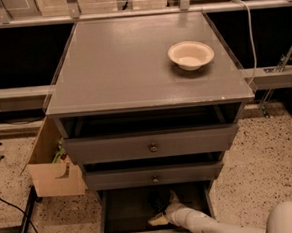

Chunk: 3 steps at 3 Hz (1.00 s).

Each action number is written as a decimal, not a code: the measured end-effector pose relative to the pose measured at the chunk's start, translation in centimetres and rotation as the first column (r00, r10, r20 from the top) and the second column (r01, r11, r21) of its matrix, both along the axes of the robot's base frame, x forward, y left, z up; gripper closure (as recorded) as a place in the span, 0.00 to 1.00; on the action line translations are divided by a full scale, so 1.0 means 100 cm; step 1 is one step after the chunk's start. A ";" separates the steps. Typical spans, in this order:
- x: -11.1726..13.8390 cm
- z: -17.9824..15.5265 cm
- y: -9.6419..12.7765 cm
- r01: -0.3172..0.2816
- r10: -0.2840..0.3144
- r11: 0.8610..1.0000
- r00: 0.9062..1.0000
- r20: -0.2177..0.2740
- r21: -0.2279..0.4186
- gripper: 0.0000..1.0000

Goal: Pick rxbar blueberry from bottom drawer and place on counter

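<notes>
The bottom drawer (123,214) of the grey cabinet is pulled open, with a dark interior. My white arm reaches from the lower right into it, and my gripper (161,210) is inside the drawer, right of its middle, low over the floor. A dark shape between the gripper's open fingers, near the drawer's middle, may be the rxbar blueberry (157,200); I cannot make out its wrapper. The counter (117,65) is the flat grey top of the cabinet.
A pale bowl (191,54) sits on the counter's right rear. Two shallower knobbed drawers (152,147) stand slightly open above the bottom one. An open cardboard box (52,167) stands on the speckled floor left of the cabinet. A white cable (251,36) hangs at the right.
</notes>
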<state>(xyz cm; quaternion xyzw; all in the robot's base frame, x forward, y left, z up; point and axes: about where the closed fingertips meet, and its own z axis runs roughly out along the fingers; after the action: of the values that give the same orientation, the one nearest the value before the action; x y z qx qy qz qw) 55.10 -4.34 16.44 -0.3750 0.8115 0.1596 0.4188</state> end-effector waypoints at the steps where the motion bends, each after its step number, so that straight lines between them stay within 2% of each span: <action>1: 0.004 -0.008 -0.003 0.020 -0.020 1.000 1.000 0.007 -0.012 0.00; 3: 0.013 -0.020 0.000 0.050 -0.050 0.998 0.999 0.003 -0.028 0.00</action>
<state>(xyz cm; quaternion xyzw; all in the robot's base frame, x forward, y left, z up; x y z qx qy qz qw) 56.43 -4.32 14.40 -0.3606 0.8223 0.1373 0.4183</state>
